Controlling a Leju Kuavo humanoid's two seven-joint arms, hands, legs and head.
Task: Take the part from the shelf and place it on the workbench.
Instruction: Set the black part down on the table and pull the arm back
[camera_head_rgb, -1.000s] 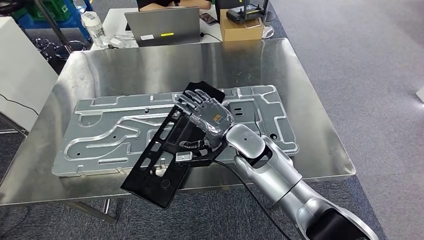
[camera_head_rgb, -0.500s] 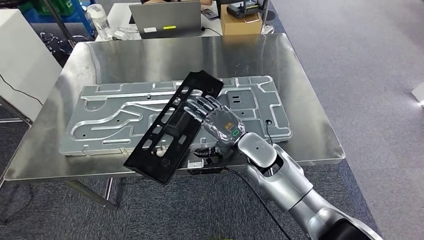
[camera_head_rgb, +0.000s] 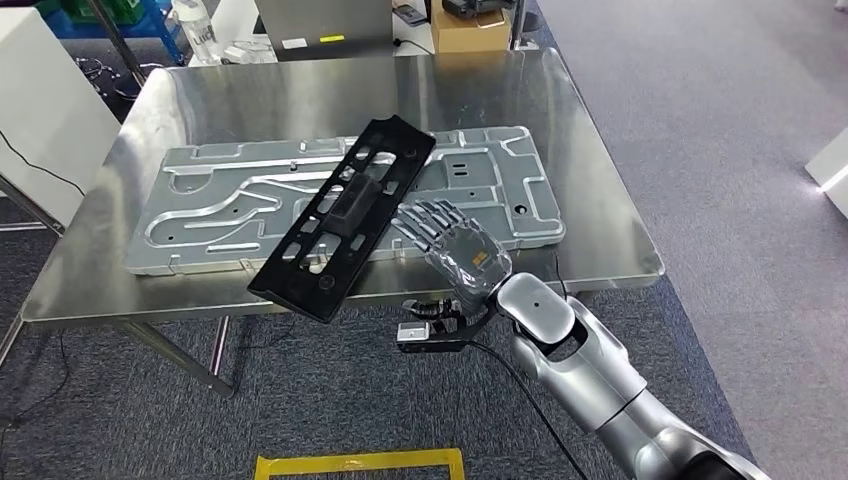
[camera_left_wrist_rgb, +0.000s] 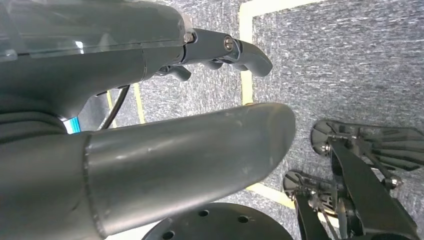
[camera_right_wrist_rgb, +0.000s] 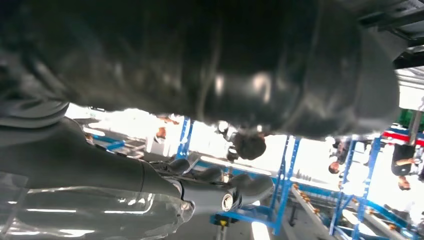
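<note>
The long black perforated plastic panel is lying diagonally across the grey ribbed sheet-metal plate on the stainless-steel workbench, far end reaching past the plate's back edge, near end hanging past the front edge of the bench. The right hand is sitting just beside the panel, fingers spread and holding nothing, with a visible gap to the part. So I'm reading this as release done and the hand clearing out.

To do it well: it should be pulling straight back and slightly up, keeping the fingers wide so nothing is catching the panel's cut-outs or dragging it. The overhang is the risk, as a nudge on the near end could be tipping the panel off the front edge. The dark cable under the wrist should also be staying clear of the bench lip.

The left hand is hanging low over grey carpet with yellow floor tape; the fingers seem empty but I cannot tell how far apart they are.

Versus a second ago: the hand was already open over the panel lying on the plate; now the panel is still resting on the plate and the hand is off it, nearer the bench edge. The whole view is also shifting, so the camera is moving.
</note>
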